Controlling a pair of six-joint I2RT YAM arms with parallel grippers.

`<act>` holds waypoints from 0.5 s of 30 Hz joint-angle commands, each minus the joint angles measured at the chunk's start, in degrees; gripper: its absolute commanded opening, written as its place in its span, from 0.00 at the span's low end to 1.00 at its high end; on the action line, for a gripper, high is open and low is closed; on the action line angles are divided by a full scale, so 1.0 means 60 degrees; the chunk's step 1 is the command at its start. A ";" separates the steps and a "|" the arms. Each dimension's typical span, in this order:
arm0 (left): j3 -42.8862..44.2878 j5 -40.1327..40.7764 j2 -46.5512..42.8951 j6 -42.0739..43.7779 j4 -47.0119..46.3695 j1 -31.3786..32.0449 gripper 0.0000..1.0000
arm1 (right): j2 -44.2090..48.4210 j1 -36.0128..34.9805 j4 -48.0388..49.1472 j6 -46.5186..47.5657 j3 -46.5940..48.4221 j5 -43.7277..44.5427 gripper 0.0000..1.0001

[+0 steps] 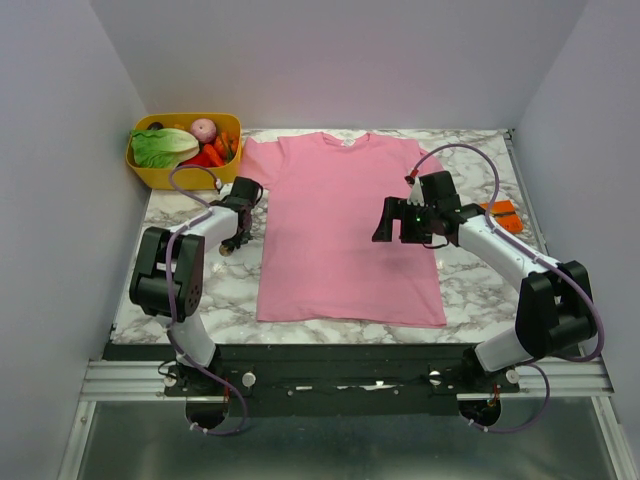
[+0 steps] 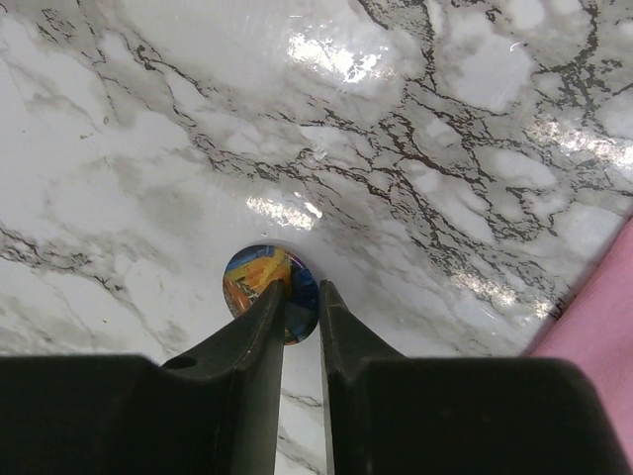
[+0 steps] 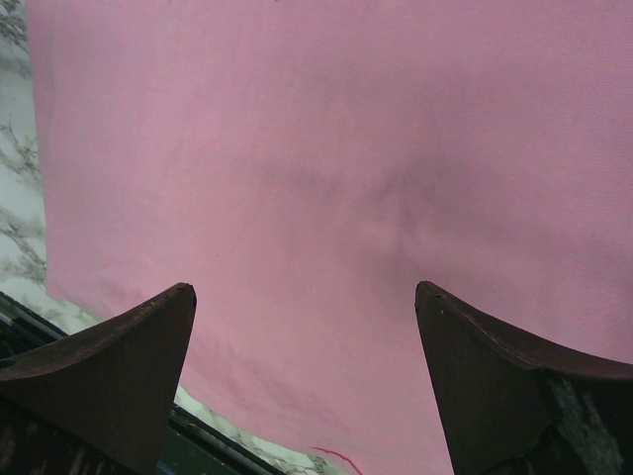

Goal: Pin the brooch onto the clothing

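You are on the first step: picking up the brooch (image 2: 255, 280). It lies flat on the marble counter (image 2: 148, 148), off the side of the pink shirt (image 1: 330, 250), at about 9 o'clock from the shirt's middle. It is not on the shirt yet. In the left wrist view the shirt's pink edge shows at 4 o'clock from the brooch, near it but not touching.

Your left pincer (image 2: 300, 289) is right at the brooch. Its two fingers stand close together with only a thin gap. Their tips cover the brooch's 4 o'clock side, and a bit of the brooch shows in the gap. I cannot tell if the fingers have a real hold on it or only sit over it.

Your right pincer (image 3: 305, 292) is wide open and holds nothing. It hangs over the shirt, at about 3 o'clock from the shirt's middle.

The next move, I think, needs a firm hold first. The brooch is small and flat and the counter looks shiny, so it could slide or slip out. Lift slowly and check that it comes up with the fingers. Then carry it toward 3 o'clock, onto the shirt. The right pincer is well placed to keep the cloth flat.
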State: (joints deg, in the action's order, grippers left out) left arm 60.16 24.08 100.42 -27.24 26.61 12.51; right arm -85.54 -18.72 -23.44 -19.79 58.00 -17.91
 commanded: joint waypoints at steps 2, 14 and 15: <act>-0.0432 -0.0145 -0.0125 -0.0117 0.0077 -0.0020 0.18 | 0.0179 0.0029 0.0010 0.0149 0.0177 -0.0076 1.00; -0.0374 -0.0380 -0.1399 -0.0147 0.0340 0.0024 0.03 | 0.0296 0.0044 -0.0019 0.0135 0.0207 -0.0091 1.00; -0.0374 -0.0249 -0.1458 -0.0161 0.0398 0.0009 0.04 | 0.0296 0.0029 -0.0033 0.0135 0.0192 -0.0105 1.00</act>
State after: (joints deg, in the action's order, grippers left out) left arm 58.35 21.78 94.52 -27.64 27.11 12.51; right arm -85.08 -18.72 -23.46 -19.51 58.02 -17.91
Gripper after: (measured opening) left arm 0.036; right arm 0.996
